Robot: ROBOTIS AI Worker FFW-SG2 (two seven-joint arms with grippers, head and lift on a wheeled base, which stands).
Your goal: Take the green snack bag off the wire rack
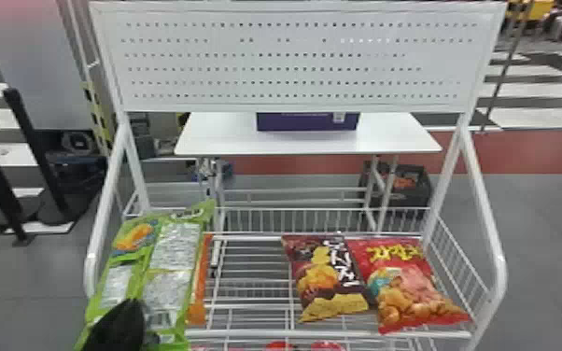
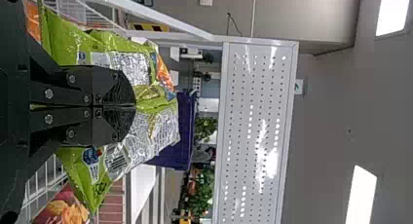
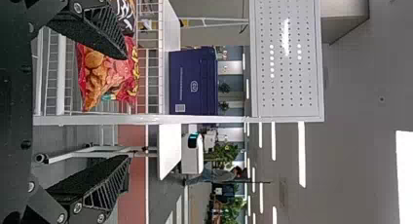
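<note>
Your left black, flat-fingered pincer (image 2: 134,106) is closed, pinching the green and silver foil snack bag (image 1: 172,247). That bag is at the left end of the white wire rack (image 1: 331,334), partly covering an orange packet (image 1: 199,289). Assessment: grip made, removal in hand; lift clear of the rail, then draw back. Your right pincer (image 3: 127,107) stands wide open, empty.
</note>
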